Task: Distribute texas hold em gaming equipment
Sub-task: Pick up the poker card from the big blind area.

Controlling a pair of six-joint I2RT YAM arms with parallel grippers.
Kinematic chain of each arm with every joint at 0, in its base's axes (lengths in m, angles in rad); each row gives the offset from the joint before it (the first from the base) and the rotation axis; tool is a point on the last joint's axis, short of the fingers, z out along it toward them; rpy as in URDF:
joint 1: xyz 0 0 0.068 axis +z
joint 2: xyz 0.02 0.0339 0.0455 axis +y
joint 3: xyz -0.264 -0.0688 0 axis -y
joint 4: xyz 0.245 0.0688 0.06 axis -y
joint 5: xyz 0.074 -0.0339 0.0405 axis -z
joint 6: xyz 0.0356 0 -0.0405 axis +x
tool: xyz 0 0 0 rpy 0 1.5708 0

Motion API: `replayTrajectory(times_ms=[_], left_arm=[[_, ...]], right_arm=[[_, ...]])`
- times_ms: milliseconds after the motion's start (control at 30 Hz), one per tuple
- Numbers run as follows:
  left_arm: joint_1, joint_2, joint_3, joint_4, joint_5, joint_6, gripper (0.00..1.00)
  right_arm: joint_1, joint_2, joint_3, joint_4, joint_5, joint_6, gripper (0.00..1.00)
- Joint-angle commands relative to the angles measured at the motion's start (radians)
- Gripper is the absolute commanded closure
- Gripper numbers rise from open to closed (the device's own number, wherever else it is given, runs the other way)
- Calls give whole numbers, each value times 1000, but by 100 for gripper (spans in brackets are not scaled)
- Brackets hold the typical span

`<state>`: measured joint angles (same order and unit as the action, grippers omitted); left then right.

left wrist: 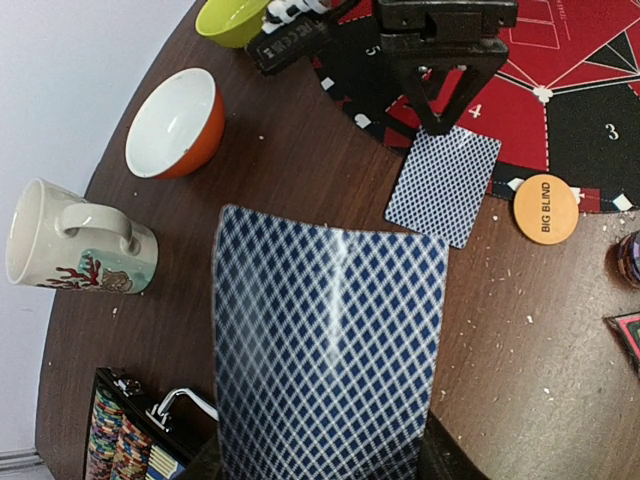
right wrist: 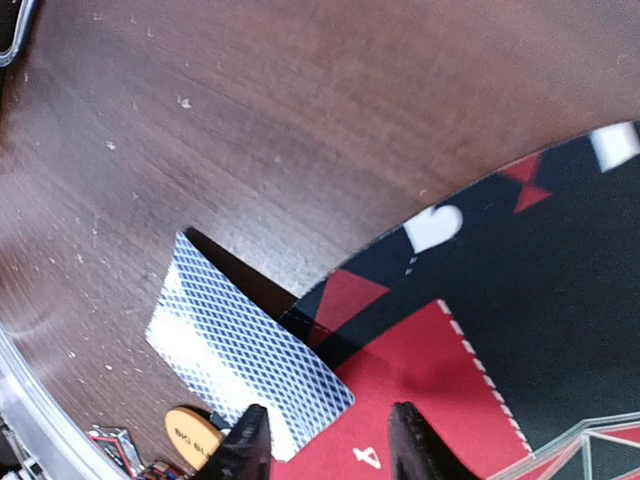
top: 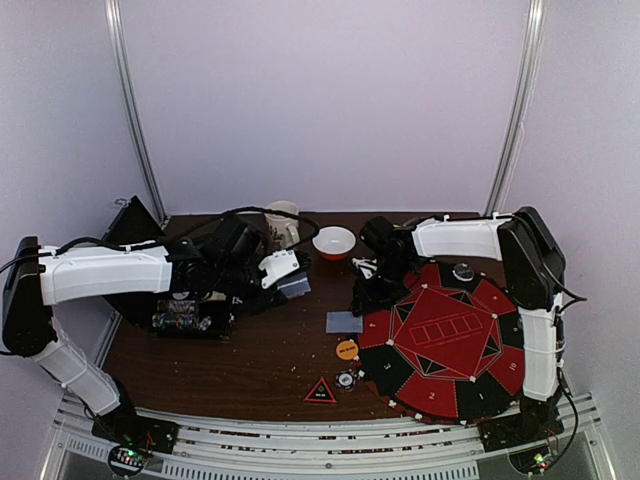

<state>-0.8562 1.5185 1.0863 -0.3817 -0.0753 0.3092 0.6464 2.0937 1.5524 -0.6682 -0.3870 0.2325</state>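
card point(left wrist: 330, 350) — diamond-lattice back, bowed — pinched in left gripper point(left wrist: 320, 462); right gripper point(right wrist: 325, 445) unclenched over second card point(right wrist: 235, 350).

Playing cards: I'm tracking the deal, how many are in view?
2. The held card is in the left gripper; the table card lies at the edge of the mat beneath the right gripper. Others may hide beneath.

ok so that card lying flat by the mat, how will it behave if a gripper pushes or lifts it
Probably floppy: the held card of the same deck bows visibly. The flat card likely slides easily, since these backs catch a glossy shine. Lying nearly flush, it seems hard to pinch.
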Motion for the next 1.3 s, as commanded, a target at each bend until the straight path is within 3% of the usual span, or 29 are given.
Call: replayTrajectory(times_ms=[0, 133, 233, 333, 433, 567, 733, 900, 1033, 1267], left_arm=[[6, -26, -7, 55, -9, 13, 54], [6, -34, -11, 55, 1, 23, 54], [6, -49, -22, 65, 21, 33, 54], [6, -55, -27, 70, 28, 43, 54], [6, -51, -28, 71, 15, 45, 54], [6, -53, -29, 72, 22, 44, 54], [6, -58, -26, 75, 40, 40, 54], [6, -73, -32, 85, 55, 39, 54], [6, -81, -34, 92, 67, 37, 54], [6, -82, -37, 96, 68, 37, 55]], right_arm=[[1, -25, 94, -136, 85, -92, 54], [-5, -60, 188, -199, 54, -164, 46], [-5, -108, 222, -134, -127, -180, 34], [1, -166, 136, 118, -348, -50, 29], [23, -192, 17, 422, -459, 131, 25], [67, -199, -40, 565, -457, 168, 22], [90, -151, -14, 544, -404, 155, 22], [106, -96, 19, 536, -380, 145, 23], [112, -58, 63, 490, -344, 122, 31], [109, -69, 84, 403, -318, 52, 55]])
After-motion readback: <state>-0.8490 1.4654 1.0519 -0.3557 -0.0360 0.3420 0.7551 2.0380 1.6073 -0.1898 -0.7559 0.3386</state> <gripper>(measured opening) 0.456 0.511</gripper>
